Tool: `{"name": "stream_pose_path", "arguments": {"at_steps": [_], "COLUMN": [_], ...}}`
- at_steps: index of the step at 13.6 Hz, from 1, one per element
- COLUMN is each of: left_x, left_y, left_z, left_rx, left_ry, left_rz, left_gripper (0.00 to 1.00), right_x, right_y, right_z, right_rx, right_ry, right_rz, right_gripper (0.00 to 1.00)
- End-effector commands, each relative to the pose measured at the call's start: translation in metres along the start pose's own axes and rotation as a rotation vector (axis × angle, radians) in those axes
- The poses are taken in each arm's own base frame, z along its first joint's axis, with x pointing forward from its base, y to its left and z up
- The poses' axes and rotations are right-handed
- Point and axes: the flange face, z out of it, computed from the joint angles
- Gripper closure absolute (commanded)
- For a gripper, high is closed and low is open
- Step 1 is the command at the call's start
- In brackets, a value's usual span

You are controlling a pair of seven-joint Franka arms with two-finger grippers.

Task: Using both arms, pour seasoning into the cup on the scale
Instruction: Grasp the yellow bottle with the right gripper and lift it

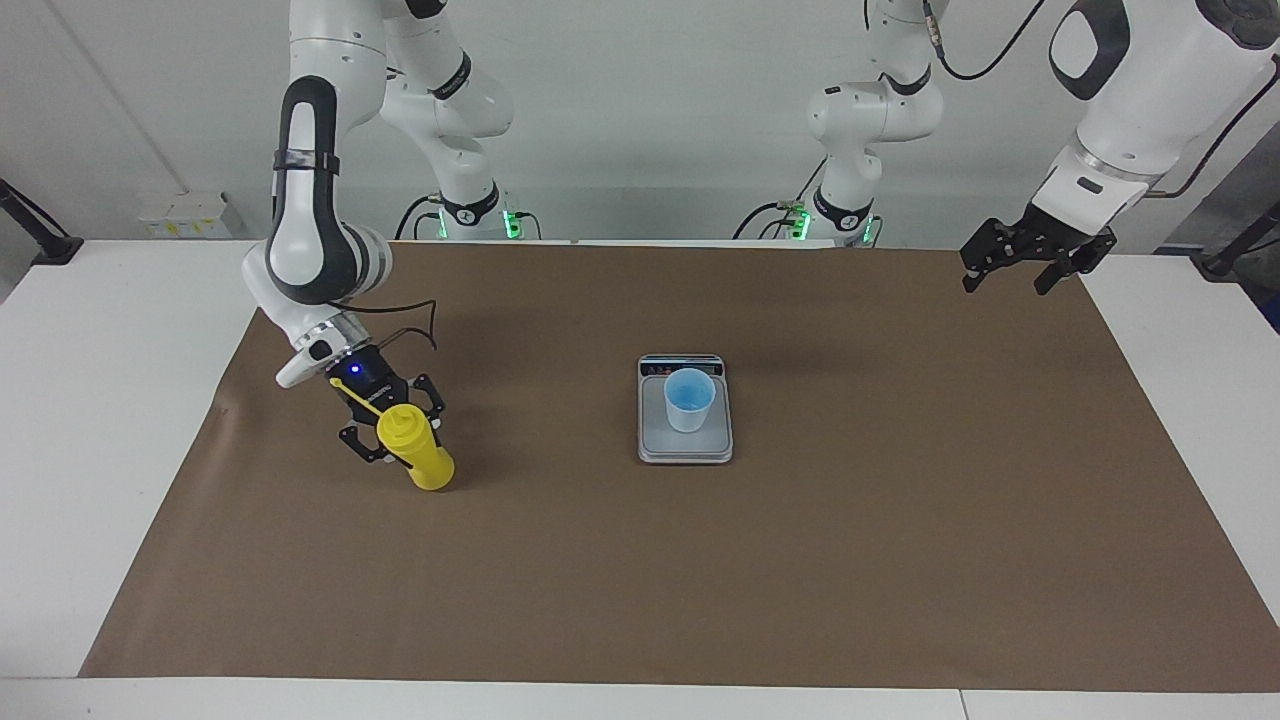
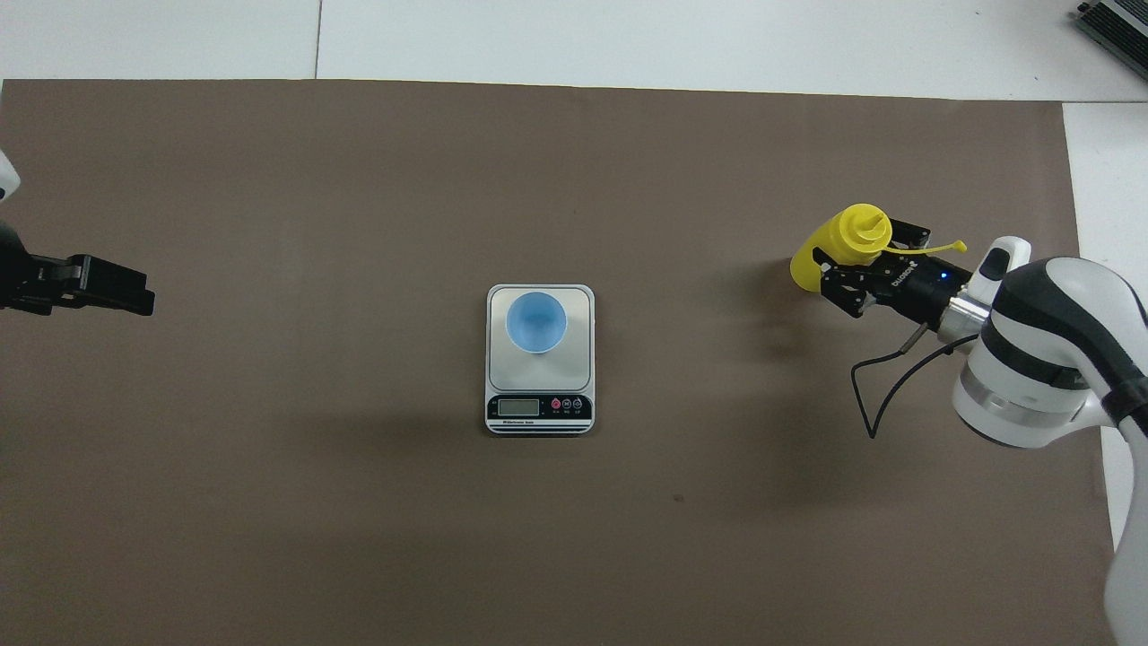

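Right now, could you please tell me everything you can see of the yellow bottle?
The yellow bottle is small, looks plastic, with a cone nozzle and a thin cap strap sticking out. It leans, base on the brown mat, toward the right arm's end of the table. The right gripper's fingers sit on both sides of it.

Both arms were glossy white with rounded jointed shells, black inlays and black bands at the joints. Black cables looped along them; green lights glowed at each base. Each ended in a black skeletal two-finger gripper: the right gripper (image 1: 392, 428) carried a small blue light, the left gripper (image 1: 1012, 278) none.
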Motion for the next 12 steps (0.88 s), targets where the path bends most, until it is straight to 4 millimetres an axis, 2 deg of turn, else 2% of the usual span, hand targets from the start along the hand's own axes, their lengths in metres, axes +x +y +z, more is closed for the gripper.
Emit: {"name": "stream_pose_path", "arguments": {"at_steps": [1, 5, 7, 9, 12], "left_x": [-0.009, -0.010, -0.010, -0.009, -0.010], "left_y": [-0.001, -0.001, -0.001, -0.001, -0.001], "left_z": [0.000, -0.001, -0.001, 0.000, -0.001], "left_rx": [-0.014, -0.014, -0.014, -0.014, -0.014], "left_ry": [0.000, 0.002, 0.002, 0.000, 0.002], "left_rz": [-0.003, -0.003, -0.003, -0.003, -0.003], "left_gripper": [0.00, 0.00, 0.00, 0.00, 0.00], "right_x": [0.038, 0.098, 0.125, 0.145, 0.178], "right_y": [0.005, 0.011, -0.003, -0.017, -0.040], "right_z": [0.000, -0.015, -0.013, -0.018, -0.014], "right_rx": [0.007, 0.008, 0.004, -0.006, -0.020], "right_ry": [-0.050, -0.210, -0.264, -0.325, -0.395], "right_rz": [-0.060, -0.220, -0.285, -0.402, -0.560], "right_gripper": [1.00, 1.00, 1.00, 1.00, 1.00]}}
